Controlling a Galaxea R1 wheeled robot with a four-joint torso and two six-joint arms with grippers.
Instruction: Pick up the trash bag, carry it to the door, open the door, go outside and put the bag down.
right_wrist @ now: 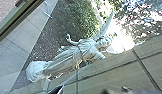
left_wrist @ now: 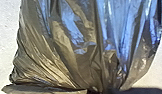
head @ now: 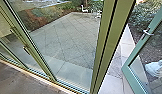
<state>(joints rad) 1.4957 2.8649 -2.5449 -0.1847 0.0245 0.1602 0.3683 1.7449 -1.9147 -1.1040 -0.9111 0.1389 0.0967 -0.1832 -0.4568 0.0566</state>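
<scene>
Bag (left_wrist: 64, 50) folds were drawn together close in front of the left wrist camera; whether the left gripper was clamped on them could not be told, nor could the state of the right gripper. The door (head: 134, 53) stood open beside the post (head: 115, 37). Judging by this, going out well called for lining up with the gap first, driving slowly, and keeping both arms tucked in so the plastic snagged on neither frame nor handle (head: 148, 32).

Floor (head: 17, 80): before window (head: 40, 60). Yard (head: 67, 42): behind window. Post (head: 100, 62): right of window. Door (head: 132, 75): right of post. Statue (right_wrist: 77, 53): behind door. Shrubs (head: 94, 5): behind yard.
</scene>
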